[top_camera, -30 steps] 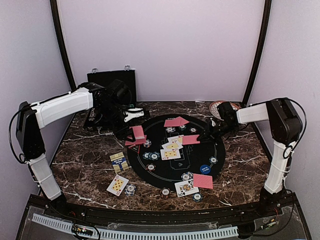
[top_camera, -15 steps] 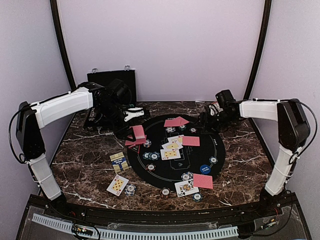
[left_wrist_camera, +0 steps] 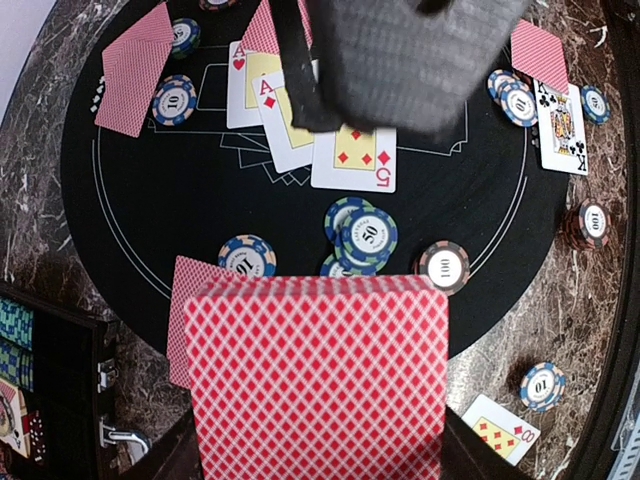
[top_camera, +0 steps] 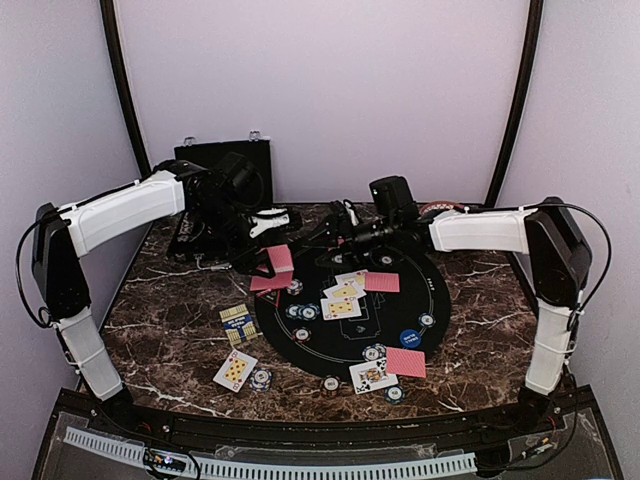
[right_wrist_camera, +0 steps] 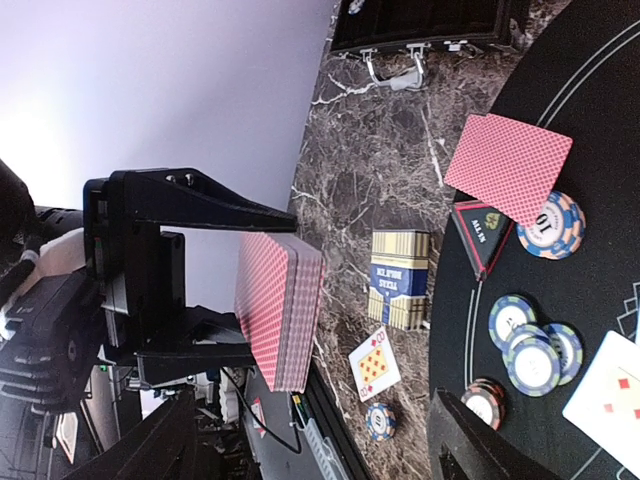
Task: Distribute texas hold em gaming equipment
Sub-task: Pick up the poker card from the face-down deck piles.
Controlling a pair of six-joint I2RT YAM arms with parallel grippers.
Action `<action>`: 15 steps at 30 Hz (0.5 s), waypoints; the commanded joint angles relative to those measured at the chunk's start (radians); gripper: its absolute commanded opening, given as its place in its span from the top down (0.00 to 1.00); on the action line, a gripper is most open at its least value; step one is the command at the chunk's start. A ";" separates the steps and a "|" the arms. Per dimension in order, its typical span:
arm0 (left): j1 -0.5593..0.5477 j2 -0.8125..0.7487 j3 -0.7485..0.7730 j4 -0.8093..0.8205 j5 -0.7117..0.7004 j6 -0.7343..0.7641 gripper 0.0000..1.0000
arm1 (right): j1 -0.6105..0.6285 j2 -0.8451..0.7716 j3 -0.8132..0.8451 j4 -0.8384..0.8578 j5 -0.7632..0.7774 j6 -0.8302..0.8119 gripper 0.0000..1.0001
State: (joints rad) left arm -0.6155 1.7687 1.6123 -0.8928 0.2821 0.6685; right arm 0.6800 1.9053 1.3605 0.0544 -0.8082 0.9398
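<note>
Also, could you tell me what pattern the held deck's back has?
The deck: red-and-white diamond lattice, clearest in left wrist view.

The deck of cards (left_wrist_camera: 318, 385) in the left tool (top_camera: 271, 262) has smooth, paper-like backs printed in red diamonds. Below the tool, the round mat (left_wrist_camera: 200, 210) looks like matt black cloth and the chips (left_wrist_camera: 362, 232) on it like glossy plastic. The table (top_camera: 170, 340) around it is polished, white-veined brown stone.

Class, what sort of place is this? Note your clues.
Likely a robot test booth staged for poker: plain walls enclose a marbled table, a left arm and right arm flank it, and cards and chips lie on a round black mat.
</note>
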 commanded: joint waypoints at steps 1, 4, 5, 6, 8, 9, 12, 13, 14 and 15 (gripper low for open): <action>0.000 -0.015 0.050 -0.017 0.043 -0.014 1.00 | 0.028 0.047 0.053 0.126 -0.055 0.073 0.20; 0.000 -0.010 0.061 -0.017 0.046 -0.016 1.00 | 0.045 0.075 0.074 0.125 -0.066 0.079 0.20; -0.001 -0.008 0.063 -0.016 0.050 -0.016 1.00 | 0.051 0.086 0.079 0.128 -0.068 0.080 0.20; -0.001 -0.007 0.065 -0.017 0.050 -0.017 1.00 | 0.055 0.093 0.084 0.135 -0.071 0.084 0.20; -0.002 -0.002 0.067 -0.018 0.054 -0.017 1.00 | 0.061 0.106 0.091 0.162 -0.080 0.105 0.20; -0.003 -0.001 0.068 -0.017 0.056 -0.017 1.00 | 0.064 0.113 0.097 0.168 -0.083 0.112 0.20; -0.007 0.002 0.070 -0.017 0.060 -0.017 1.00 | 0.073 0.134 0.121 0.171 -0.087 0.120 0.20; -0.007 0.002 0.070 -0.016 0.061 -0.017 1.00 | 0.076 0.142 0.129 0.172 -0.088 0.122 0.20; -0.008 0.003 0.069 -0.016 0.062 -0.016 1.00 | 0.078 0.150 0.135 0.180 -0.091 0.129 0.20; -0.009 0.003 0.069 -0.014 0.063 -0.015 1.00 | 0.081 0.158 0.142 0.188 -0.093 0.138 0.20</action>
State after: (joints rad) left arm -0.6167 1.7763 1.6508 -0.8928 0.3157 0.6598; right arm 0.7448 2.0338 1.4540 0.1692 -0.8768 1.0462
